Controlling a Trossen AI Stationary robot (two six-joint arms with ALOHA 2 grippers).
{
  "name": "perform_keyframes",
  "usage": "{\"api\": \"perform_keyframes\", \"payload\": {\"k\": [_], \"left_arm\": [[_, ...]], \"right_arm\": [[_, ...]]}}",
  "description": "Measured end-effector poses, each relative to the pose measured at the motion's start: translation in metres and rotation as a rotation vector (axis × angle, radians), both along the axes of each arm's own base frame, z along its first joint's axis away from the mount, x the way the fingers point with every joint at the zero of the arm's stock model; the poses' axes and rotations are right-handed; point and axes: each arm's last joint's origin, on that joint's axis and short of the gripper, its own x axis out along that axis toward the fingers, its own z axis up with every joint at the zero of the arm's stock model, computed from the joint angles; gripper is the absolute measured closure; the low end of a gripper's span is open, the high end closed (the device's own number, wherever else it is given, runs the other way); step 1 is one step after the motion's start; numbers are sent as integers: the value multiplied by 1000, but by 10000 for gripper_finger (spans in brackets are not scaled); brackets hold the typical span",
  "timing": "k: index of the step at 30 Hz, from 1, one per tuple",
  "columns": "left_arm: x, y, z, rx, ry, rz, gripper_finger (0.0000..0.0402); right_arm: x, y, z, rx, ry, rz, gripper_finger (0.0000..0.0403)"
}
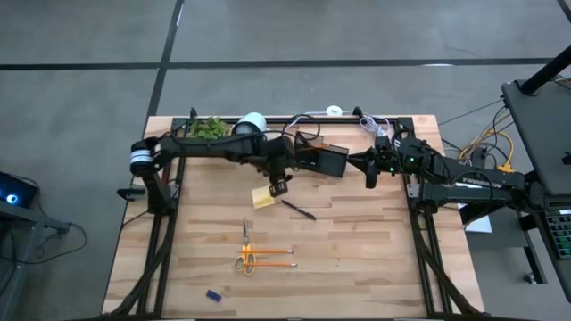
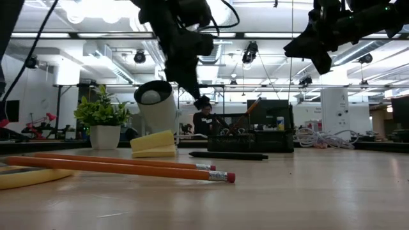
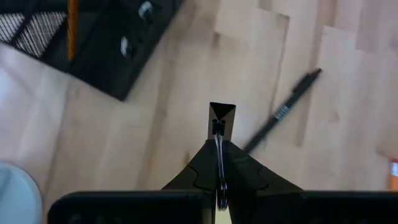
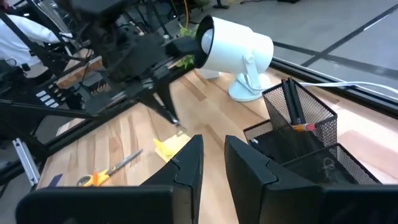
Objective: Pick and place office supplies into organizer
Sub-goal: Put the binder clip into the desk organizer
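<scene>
Here, left fingers (image 3: pixel 219 134) pinching binder clip (image 3: pixel 222 116)

Table (image 1: pixel 357 259): pale wood planks, black frame. Organizer (image 1: pixel 323 160): black wire mesh, one orange pencil (image 4: pixel 303 126) standing in it. Sticky-note pad (image 1: pixel 262 198): yellow. Scissors (image 1: pixel 246 259): yellow-orange handles, grey blades. Two loose pencils (image 1: pixel 268 258): orange, pink eraser ends. Pen (image 3: pixel 283 111): black, white print. Small piece (image 1: pixel 213 295): blue. Lamp-like device (image 4: pixel 233 46): white. Plant (image 2: pixel 101 112): green leaves, white pot. Clip (image 3: pixel 221 121) in left gripper (image 3: pixel 221 127): black, silver wire handles.

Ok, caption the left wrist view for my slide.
Left claw shut on a small black binder clip above the wooden table, between the mesh organizer and a black pen.
</scene>
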Motion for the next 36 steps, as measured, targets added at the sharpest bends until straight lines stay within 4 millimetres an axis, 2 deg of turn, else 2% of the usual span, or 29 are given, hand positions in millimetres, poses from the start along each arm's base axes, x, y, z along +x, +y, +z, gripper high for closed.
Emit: {"api": "perform_keyframes", "payload": {"k": [10,14,22,36], "left_arm": [[21,32,1,73,-13,-44,402],[27,43,2,118,-71,-53,401],[33,61,-7,160,-102,-28,401],[35,77,-27,171,-77,14,401]], "right_arm": [[0,0,0,0,1,0,346],[0,0,0,0,2,0,346],[0,0,-1,2,5,2,346],[0,0,-1,2,6,2,346]]}}
